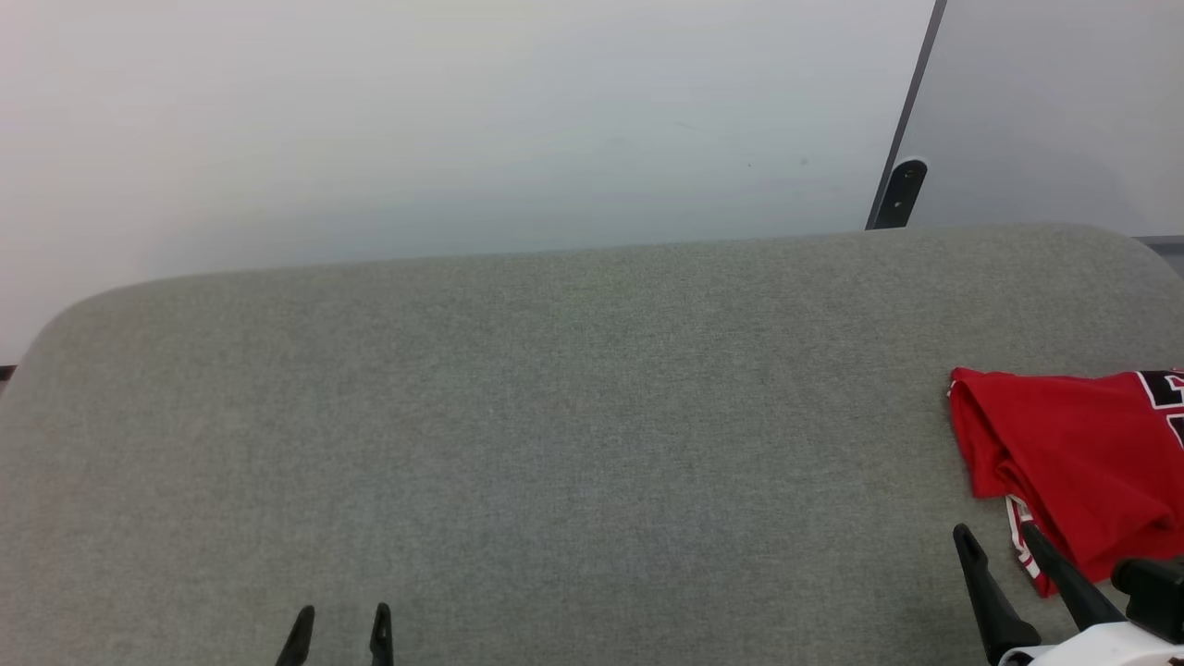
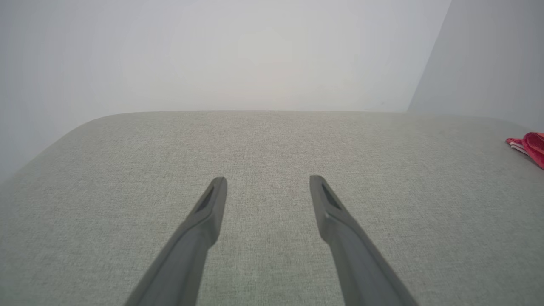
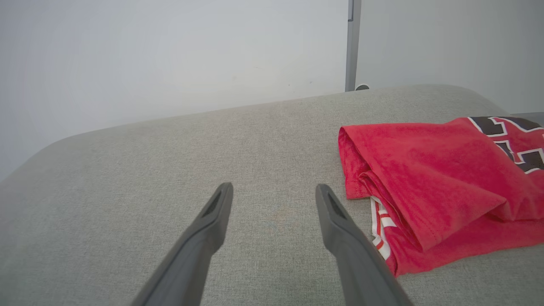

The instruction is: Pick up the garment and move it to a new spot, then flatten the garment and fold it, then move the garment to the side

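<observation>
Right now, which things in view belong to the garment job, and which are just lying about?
Job: garment, folded on the grey padded surface at the robot's right; right gripper, open beside it; left gripper, open, apart from it.
Lying about: white wall; dark post behind the surface.

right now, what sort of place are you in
Probably a bare indoor test room or lab: a grey fabric-covered padded surface stands against plain white wall panels, and a folded red garment lies at its right end.
</observation>
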Tool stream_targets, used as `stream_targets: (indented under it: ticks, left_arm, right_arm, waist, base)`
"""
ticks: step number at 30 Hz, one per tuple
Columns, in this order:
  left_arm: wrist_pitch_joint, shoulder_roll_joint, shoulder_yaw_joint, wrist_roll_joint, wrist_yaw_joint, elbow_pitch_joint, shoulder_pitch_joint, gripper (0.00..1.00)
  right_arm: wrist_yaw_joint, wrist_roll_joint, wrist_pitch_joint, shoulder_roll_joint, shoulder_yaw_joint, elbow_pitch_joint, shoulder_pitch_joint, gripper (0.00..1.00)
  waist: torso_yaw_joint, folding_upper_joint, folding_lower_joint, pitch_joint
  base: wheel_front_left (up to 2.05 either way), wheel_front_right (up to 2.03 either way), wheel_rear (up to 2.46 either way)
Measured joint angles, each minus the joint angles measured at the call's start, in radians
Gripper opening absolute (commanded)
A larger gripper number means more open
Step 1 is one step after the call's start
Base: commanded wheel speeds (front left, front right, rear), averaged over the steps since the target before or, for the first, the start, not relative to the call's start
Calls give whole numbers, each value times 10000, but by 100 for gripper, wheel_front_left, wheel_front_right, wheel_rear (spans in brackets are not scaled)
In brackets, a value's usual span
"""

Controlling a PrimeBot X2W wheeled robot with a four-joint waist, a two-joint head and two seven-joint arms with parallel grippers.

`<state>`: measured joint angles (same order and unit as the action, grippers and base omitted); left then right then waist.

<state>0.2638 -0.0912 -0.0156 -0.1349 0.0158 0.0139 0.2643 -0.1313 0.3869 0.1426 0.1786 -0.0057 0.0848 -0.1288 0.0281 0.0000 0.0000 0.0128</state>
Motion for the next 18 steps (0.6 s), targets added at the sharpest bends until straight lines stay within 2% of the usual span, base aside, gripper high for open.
stream_targets:
  ticks: [18]
  left_arm:
    - [0,-38,-71,-61,-121,-6,-79,100]
  right_arm:
    - [0,-10,10,-36,105,31,13,100]
  waist:
    - [44,0,0,-64]
  base:
    - [0,0,0]
